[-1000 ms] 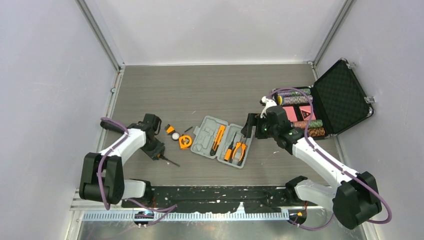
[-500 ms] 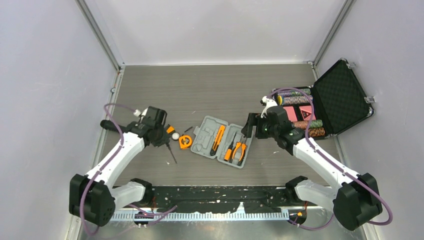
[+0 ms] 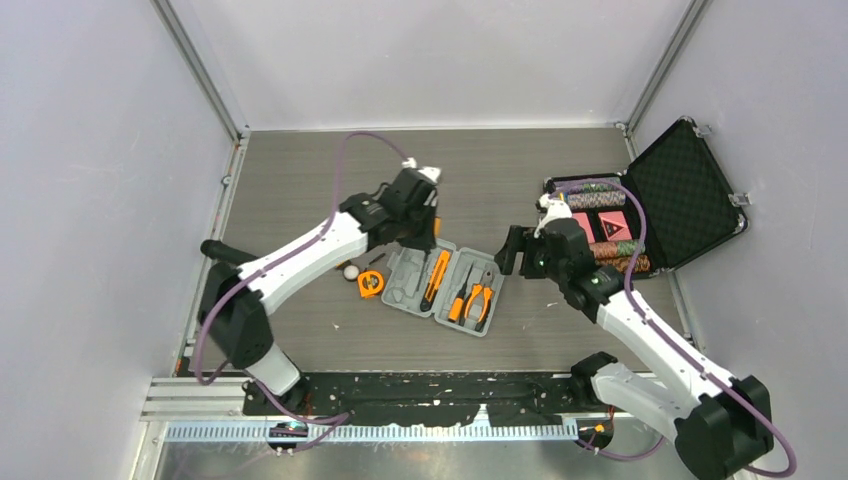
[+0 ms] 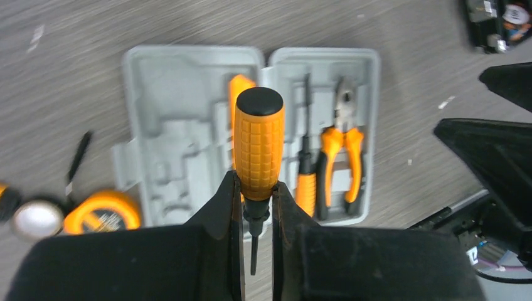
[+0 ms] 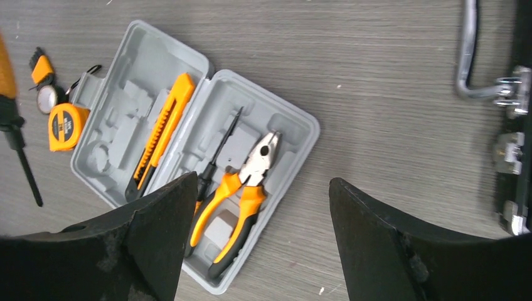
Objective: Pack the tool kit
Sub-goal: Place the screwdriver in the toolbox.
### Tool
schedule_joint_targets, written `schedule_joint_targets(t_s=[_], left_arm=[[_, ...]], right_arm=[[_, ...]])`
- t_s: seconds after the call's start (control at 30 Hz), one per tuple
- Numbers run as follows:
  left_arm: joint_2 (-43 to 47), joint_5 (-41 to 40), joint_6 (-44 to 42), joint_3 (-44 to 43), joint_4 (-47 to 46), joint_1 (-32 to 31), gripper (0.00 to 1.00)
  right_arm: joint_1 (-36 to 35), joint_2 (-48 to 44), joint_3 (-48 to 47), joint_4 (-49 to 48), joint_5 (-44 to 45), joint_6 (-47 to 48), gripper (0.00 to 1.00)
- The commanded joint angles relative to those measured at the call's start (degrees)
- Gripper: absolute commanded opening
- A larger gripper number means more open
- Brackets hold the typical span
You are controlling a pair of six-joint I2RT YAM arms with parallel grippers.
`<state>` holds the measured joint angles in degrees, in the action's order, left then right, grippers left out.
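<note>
The screwdriver (image 4: 258, 150) has an orange, grid-patterned handle with a black cap. The tool case (image 4: 164, 81) is grey. The pliers (image 5: 256, 164) have orange-and-black grips.

You've got one grey tool case (image 5: 285, 135), open mid-worktop. Inside it: one pair of pliers (image 5: 241, 188), one slim screwdriver (image 5: 221, 141), one orange utility knife (image 5: 164, 122). The fat-handled screwdriver (image 4: 258, 147) makes two. Left of the case: one tape measure (image 5: 68, 125), one white round piece (image 5: 45, 95), one orange-and-black piece (image 5: 41, 68). One black foam-lined case (image 3: 680, 195) at the worktop's right edge.
</note>
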<state>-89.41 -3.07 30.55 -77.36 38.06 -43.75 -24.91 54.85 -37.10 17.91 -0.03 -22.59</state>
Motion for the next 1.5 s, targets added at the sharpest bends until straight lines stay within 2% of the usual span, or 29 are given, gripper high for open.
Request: schedule_joint_targets(t_s=[0.0, 0.17, 0.33, 0.63, 0.93, 1.1, 1.27, 1.47], left_arm=[[-7.6, 4.5, -4.9, -8.7, -2.7, -4.1, 0.00], [-17.4, 5.3, -5.3, -14.0, -1.6, -6.5, 0.00], [-22.5, 4.2, -7.1, -16.9, 1.4, -7.3, 0.00], [-24.2, 3.6, -7.8, -16.2, 1.3, -7.8, 0.10], [-26.5, 3.6, 1.4, -16.9, 3.0, -7.8, 0.11], [-27.7, 3.6, 1.8, -17.8, 5.0, -7.8, 0.12], [-28.5, 1.9, 1.4, -18.4, 5.2, -7.8, 0.21], [-27.3, 1.2, 1.3, -18.5, 6.1, -7.9, 0.44]], right_arm=[[0.5, -5.1, 1.7, 0.8, 6.8, -0.3, 0.82], [0.6, -9.0, 2.6, 2.2, 8.7, -0.5, 0.82], [0.7, -9.7, 2.7, 3.8, 8.8, -0.1, 0.83], [0.8, -6.3, 2.4, 4.0, 6.5, -0.6, 0.83], [0.8, -6.1, 2.5, 4.1, 6.3, -0.7, 0.83], [0.8, -5.8, 2.7, 4.0, 6.0, -0.7, 0.83], [0.8, -5.4, 2.7, 3.8, 5.9, -0.6, 0.83], [0.9, -5.6, 2.8, 3.8, 5.5, -0.6, 0.83]])
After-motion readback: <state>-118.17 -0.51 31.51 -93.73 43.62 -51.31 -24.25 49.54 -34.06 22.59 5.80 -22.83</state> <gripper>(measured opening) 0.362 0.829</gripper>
